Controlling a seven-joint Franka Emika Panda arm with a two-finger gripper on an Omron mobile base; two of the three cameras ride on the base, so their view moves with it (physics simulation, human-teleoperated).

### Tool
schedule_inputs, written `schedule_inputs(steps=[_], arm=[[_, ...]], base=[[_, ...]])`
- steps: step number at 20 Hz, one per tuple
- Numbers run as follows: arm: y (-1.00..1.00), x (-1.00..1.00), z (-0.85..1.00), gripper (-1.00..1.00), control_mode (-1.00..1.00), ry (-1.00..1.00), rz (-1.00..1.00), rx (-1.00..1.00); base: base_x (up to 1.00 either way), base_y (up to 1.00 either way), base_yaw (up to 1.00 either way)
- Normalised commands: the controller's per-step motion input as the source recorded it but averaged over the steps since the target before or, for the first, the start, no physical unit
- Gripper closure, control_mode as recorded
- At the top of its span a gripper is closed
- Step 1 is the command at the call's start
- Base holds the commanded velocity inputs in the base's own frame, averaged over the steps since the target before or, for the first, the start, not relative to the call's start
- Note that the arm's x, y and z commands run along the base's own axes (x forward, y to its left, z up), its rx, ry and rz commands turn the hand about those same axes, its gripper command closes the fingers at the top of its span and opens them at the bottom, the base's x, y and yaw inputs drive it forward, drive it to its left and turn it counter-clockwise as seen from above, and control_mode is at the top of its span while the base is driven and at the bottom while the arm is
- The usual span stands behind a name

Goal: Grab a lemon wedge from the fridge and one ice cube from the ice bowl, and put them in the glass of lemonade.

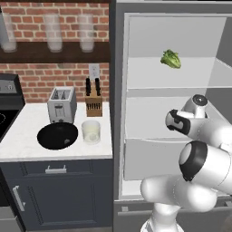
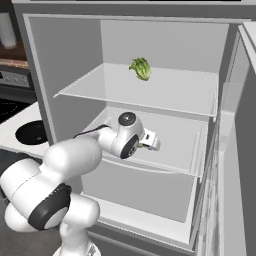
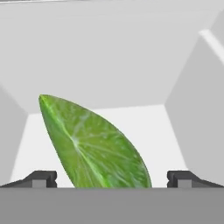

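The fridge (image 1: pixel 118 90) stands open, showing white shelves. My gripper (image 3: pixel 111 178) reaches in over the middle shelf (image 2: pixel 175 135), open, with its fingertips (image 3: pixel 41 178) wide apart. A green lemon wedge (image 3: pixel 94 146) stands on that shelf between them, very close, and neither tip touches it. In the right base view the gripper (image 2: pixel 152 142) is at the end of the arm with a sliver of the wedge (image 2: pixel 143 146) beside it. On the counter to the left, the black ice bowl (image 1: pixel 57 135) sits next to the glass of lemonade (image 1: pixel 91 131).
A head of lettuce (image 1: pixel 171 59) lies on the upper shelf. A toaster (image 1: pixel 61 104) and a knife block (image 1: pixel 93 99) stand behind the bowl. Frosted glasses (image 1: pixel 54 31) line a wall shelf. The fridge door (image 2: pixel 240 150) hangs open at the right.
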Motion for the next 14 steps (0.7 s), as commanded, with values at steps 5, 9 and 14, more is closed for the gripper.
schedule_inputs(steps=[5, 9, 14], arm=[[0.0, 0.05, 0.0, -1.0, -1.0, 0.0, 0.0, 0.0], [0.0, 0.03, 0.0, 1.0, -1.0, 0.0, 0.0, 0.0], [0.0, 0.0, 0.0, 1.0, -1.0, 0.0, 0.0, 0.0]], base=[[0.0, 0.0, 0.0], [0.0, 0.0, 0.0], [0.0, 0.0, 0.0]])
